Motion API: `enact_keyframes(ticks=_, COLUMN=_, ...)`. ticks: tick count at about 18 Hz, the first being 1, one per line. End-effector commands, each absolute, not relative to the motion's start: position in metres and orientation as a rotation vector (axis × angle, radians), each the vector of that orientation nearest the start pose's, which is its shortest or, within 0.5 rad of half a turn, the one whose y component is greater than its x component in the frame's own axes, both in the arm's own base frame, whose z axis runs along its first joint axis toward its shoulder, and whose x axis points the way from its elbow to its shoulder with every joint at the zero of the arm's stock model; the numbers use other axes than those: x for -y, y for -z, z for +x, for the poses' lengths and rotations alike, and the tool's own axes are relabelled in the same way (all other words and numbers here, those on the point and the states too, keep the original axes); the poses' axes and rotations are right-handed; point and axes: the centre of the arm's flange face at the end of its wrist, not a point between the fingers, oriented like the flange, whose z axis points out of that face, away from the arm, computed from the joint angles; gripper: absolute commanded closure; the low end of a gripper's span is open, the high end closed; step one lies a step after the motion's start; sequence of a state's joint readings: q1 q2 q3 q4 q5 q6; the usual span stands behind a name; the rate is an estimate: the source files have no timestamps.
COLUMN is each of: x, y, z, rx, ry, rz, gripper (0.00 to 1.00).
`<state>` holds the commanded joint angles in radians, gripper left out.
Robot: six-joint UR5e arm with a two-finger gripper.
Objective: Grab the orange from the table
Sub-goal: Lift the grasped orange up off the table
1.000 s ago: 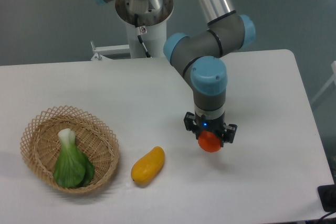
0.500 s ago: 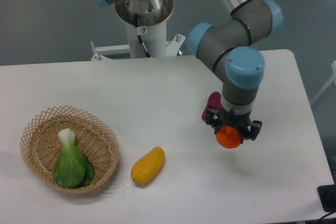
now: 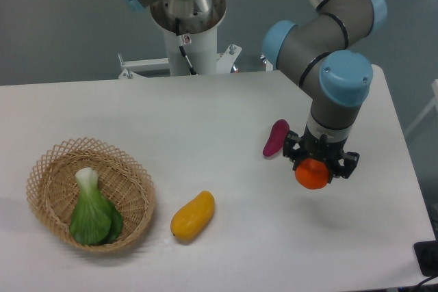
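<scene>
The hand (image 3: 316,171) is clamped on the orange (image 3: 312,174), holding it above the right part of the table (image 3: 205,128). Just left lies 1 dark red-purple piece (image 3: 275,137) (oblong); a mango (image 3: 192,215) sits nearer, left.

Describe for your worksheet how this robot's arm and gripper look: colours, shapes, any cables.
The arm has silver-grey tube links and dark grey rounded joints with light blue round caps. The gripper is small and black, with two short fingers. A thin black cable hangs at the white base pedestal.
</scene>
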<state>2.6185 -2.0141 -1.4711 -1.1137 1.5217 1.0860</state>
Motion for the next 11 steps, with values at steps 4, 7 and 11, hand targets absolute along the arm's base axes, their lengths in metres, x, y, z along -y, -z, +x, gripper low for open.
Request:
enact_keyframes(ticks=4, x=-0.4507, y=-0.3250, z=-0.5038, rx=-0.064, ry=-0.115, rz=-3.046, gripper=0.30)
enact_keyframes(ticks=7, x=-0.4510, y=-0.3242, z=-0.5028, rx=-0.071, ry=-0.122, rz=-3.057, gripper=0.30)
enact_keyframes(ticks=11, x=-0.4505, y=-0.3240, z=-0.5027, rx=-0.072, ry=-0.131, rz=-3.070, gripper=0.30)
